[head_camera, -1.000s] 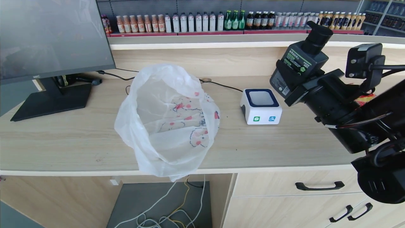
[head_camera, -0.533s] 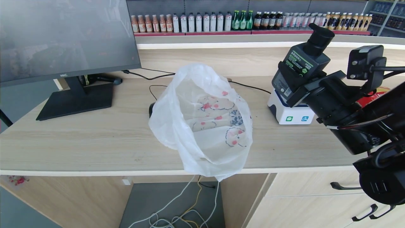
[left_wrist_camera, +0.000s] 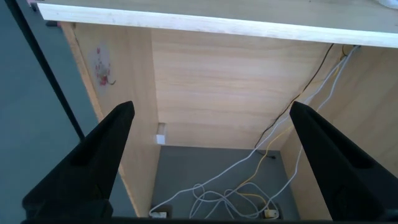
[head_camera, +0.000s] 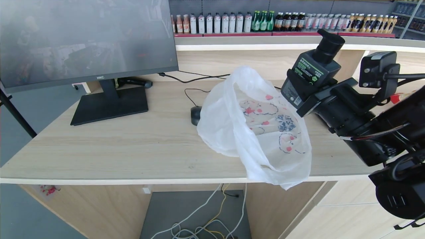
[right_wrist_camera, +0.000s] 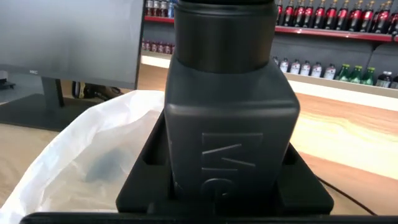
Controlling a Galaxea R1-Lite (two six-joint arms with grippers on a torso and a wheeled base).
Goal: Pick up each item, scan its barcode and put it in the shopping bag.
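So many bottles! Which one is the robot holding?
The dark square bottle with the black cap, clamped in the right gripper by the shopping bag. The other bottles stand lined up on the shelf.

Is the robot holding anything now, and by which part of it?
The right gripper holds the dark bottle by its lower body, jaws on two opposite sides. The left gripper is open and empty.

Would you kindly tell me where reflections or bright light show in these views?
Head view: the dark monitor screen mirrors the room, and a bright strip runs along the ledge. Right wrist view: the shopping bag shows translucent white behind the dark bottle. Left wrist view: even light, no glare.
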